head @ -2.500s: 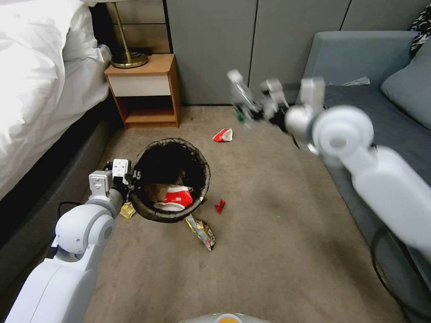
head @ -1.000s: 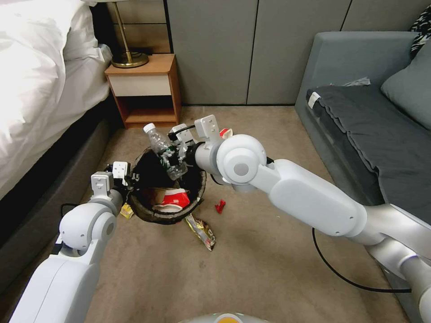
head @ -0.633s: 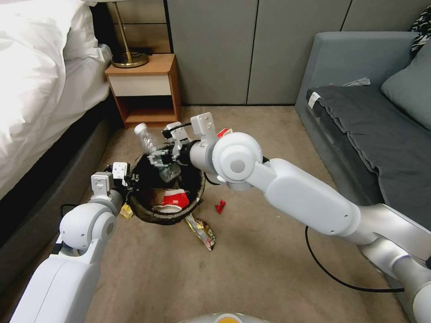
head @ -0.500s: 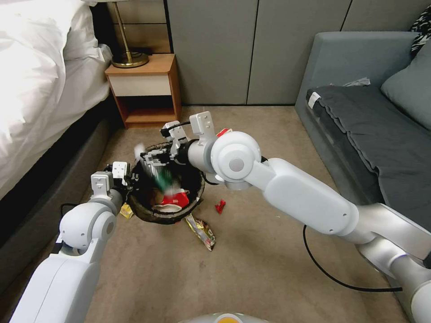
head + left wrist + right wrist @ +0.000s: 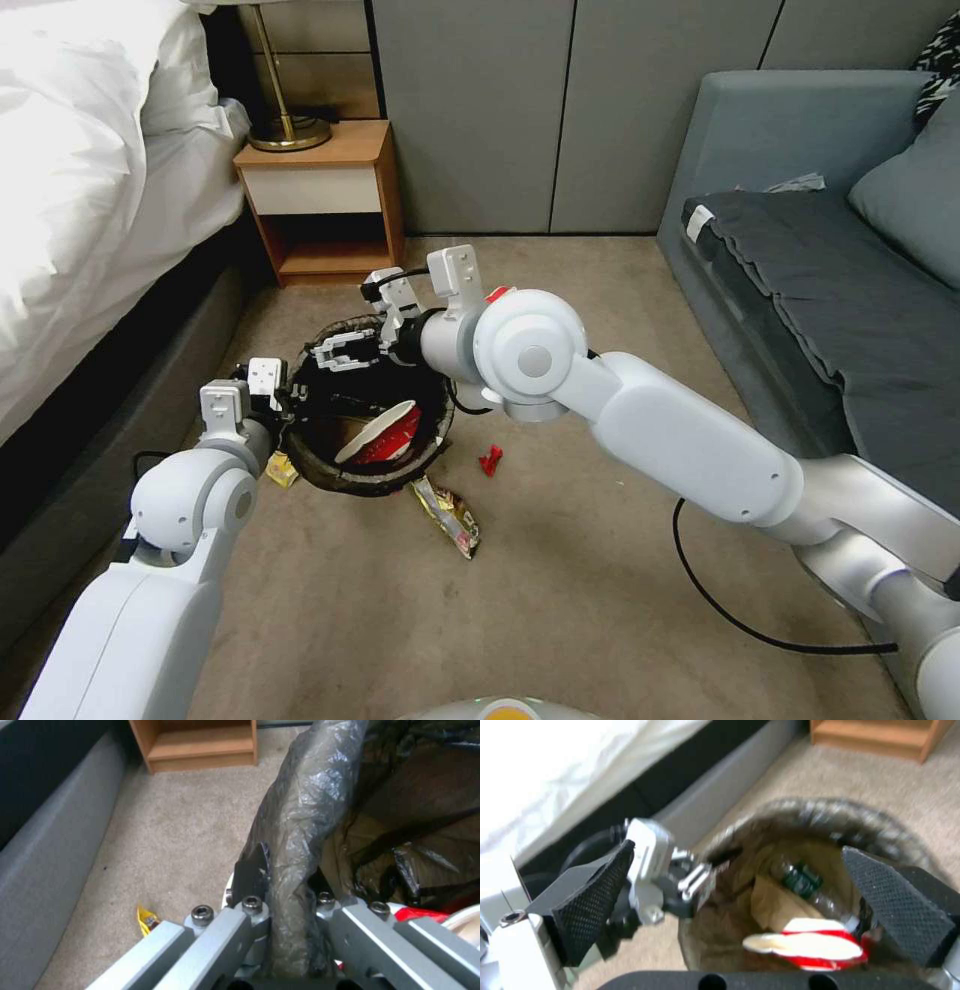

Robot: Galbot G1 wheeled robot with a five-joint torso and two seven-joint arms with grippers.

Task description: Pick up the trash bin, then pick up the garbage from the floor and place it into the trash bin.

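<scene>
1. The left gripper point(image 5: 290, 398) is clamped on the rim of the trash bin point(image 5: 345, 475).
2. The right gripper point(image 5: 338, 352) is spread empty; the bottle point(image 5: 807, 885) lies below its fingers.
3. Next, I think, comes the floor point(image 5: 560, 560) wrapper point(image 5: 447, 515).

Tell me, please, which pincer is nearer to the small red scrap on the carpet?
The right pincer. It hangs open above the trash bin, toward its back side. The left pincer grips the bin's left rim, farther from the scrap.
</scene>
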